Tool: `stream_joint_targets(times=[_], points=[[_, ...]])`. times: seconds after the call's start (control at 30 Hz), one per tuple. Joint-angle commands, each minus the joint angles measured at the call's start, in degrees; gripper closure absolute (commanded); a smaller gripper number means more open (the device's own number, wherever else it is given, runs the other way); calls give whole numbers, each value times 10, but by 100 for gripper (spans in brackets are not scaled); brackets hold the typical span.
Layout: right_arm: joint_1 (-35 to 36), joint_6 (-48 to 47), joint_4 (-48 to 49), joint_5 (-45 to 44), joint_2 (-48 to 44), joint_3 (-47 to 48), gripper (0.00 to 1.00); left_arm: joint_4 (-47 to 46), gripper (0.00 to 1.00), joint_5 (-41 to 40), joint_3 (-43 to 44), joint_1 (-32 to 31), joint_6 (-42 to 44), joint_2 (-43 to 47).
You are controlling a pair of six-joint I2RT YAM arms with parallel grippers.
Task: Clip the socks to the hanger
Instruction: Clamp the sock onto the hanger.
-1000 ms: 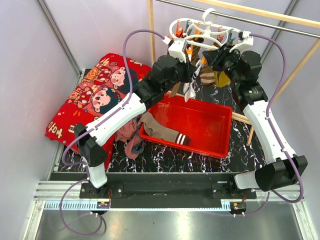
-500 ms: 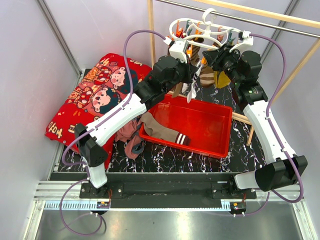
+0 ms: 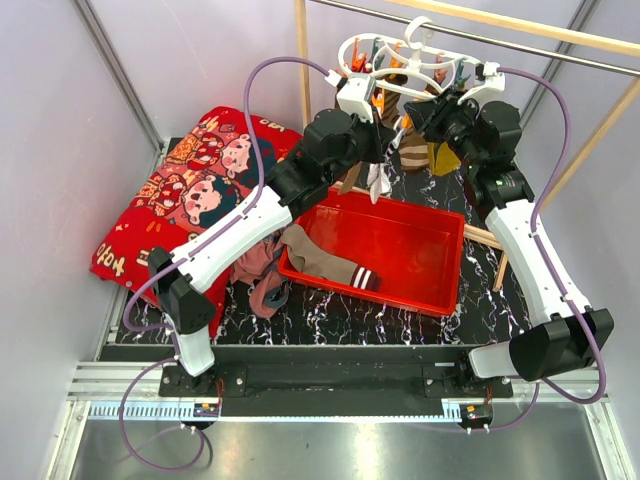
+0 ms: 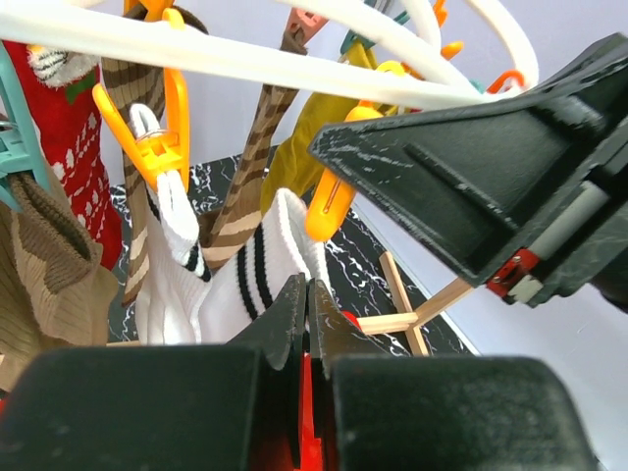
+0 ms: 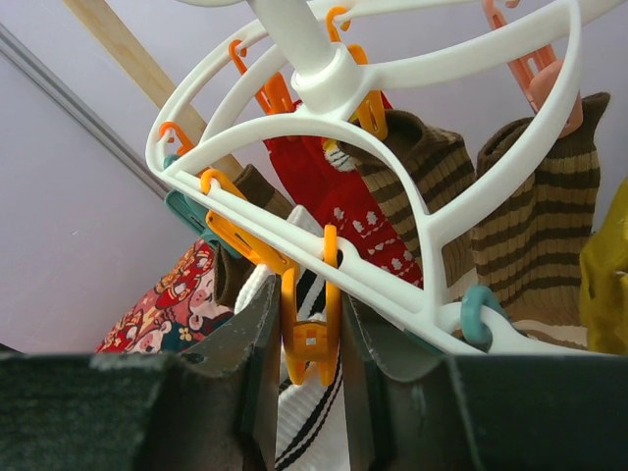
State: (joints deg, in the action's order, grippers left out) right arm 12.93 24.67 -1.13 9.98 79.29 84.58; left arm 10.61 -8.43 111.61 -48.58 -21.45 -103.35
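The hanger sits upper middle in the top view, packed with socks. The left gripper is pinched fully together, I think on the white striped sock. That sock is soft, light and floppy, so its cuff edge is the spot to hold. The right gripper straddles an orange peg, squeezing it. It's tight up there, with the ring, neighbouring socks and wooden pole all close.

Red cartoon-print cushion at the left, against the grey wall, partly over the black marbled table. Just beside it, toward the middle, a mauve-pink and grey cloth bundle, touching the left end of a red plastic tray. Behind the tray, an upright wooden pole. Another wooden pole slanting across the top right.
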Motion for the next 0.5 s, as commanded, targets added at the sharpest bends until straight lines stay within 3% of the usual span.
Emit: stream_joint_targets(times=[0.0,0.47], points=[[8,-1,-21,0,10,-9,100,-38,100,-5,30,-4,-1,14],[10,6,-16,0,10,-12,100,-41,100,-2,44,-6,-3,8]])
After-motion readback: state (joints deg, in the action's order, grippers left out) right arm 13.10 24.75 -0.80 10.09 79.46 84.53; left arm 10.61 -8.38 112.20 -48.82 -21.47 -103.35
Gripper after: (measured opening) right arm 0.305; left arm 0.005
